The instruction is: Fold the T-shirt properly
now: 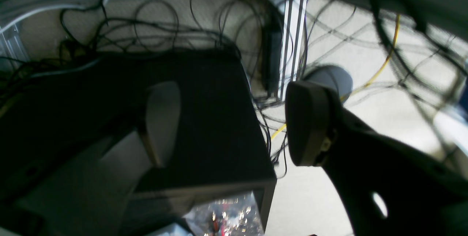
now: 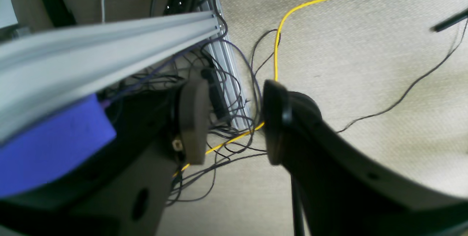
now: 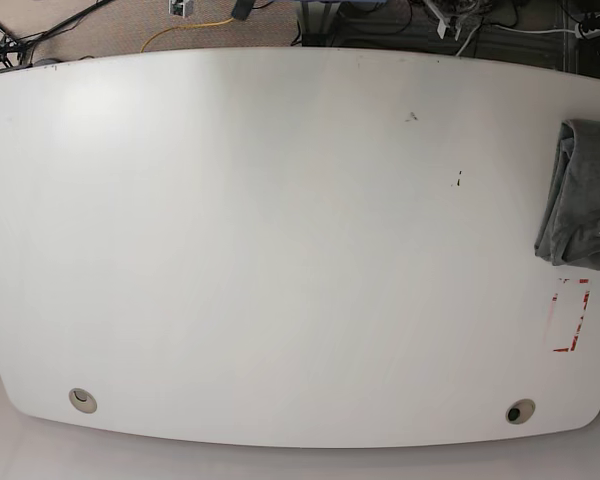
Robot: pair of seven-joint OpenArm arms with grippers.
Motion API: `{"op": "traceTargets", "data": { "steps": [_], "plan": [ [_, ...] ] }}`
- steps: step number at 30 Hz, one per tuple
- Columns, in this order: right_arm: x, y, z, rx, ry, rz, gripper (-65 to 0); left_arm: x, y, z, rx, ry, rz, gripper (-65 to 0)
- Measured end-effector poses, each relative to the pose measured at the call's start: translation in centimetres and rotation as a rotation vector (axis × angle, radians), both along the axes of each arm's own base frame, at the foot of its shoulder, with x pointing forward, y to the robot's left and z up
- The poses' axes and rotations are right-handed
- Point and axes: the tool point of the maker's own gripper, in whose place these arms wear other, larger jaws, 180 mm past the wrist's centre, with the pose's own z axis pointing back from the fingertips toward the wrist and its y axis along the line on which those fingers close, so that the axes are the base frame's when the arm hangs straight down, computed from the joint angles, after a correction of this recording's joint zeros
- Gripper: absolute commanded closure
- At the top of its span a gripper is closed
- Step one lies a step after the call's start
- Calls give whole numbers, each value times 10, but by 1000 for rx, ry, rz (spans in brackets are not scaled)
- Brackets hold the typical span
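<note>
The heather-grey cotton T-shirt (image 3: 581,195) lies bunched in a soft heap at the base view's right edge of the broad white table (image 3: 280,250), partly cut off by the frame, well apart from both my pairs of jaws; neither arm appears in that view.

My left gripper (image 1: 234,122) stands partly open and empty, with only a dark box-like cabinet (image 1: 204,119) and tangled black cables (image 1: 164,27) on the pale carpet beyond its jaws. My right gripper (image 2: 234,119) is parted about halfway and holds nothing; past its jaws run a yellow cable (image 2: 292,13), a grey aluminium rail (image 2: 109,46) and a violet block (image 2: 47,144) to one side.

Step in hand, as I judge it: bringing the jaws over the table to the heap. To do it well, I would approach low and open, take the cloth at two separate edges rather than mid-bundle, then draw it toward the table's centre and spread it flat before any fold.

Hidden or unclear: the garment's neck, sleeves and hem cannot be told apart within the heap; its far portion is outside the frame; both wrist views are blurred and show no cloth.
</note>
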Motion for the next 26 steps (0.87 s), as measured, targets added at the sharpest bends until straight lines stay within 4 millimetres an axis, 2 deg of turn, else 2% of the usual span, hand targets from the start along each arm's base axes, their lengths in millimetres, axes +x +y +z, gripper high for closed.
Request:
{"op": "traceTargets", "data": {
  "steps": [4, 8, 10, 13, 16, 21, 26],
  "plan": [
    [-2, 2, -10, -16, 56, 66, -233, 14, -5, -3, 19, -7, -9, -414],
    [3, -1, -16, -61, 74, 127, -238, 9, -2, -4, 29, 36, -41, -414],
    [8, -2, -16, -75, 68, 123, -238, 2, -4, -5, 33, 70, -35, -414],
    [10, -2, -17, -82, 69, 132, -238, 2, -12, -6, 21, 78, -34, -414],
    [11, 2, -18, -80, 71, 134, -239, 14, -22, -6, 0, 63, -32, -414],
    [20, 13, -18, -61, 55, 133, -239, 36, -17, -6, 12, 22, -31, -414],
    [16, 16, -18, -59, 60, 131, -239, 22, -16, -6, 13, 49, -22, -414]
  ]
}}
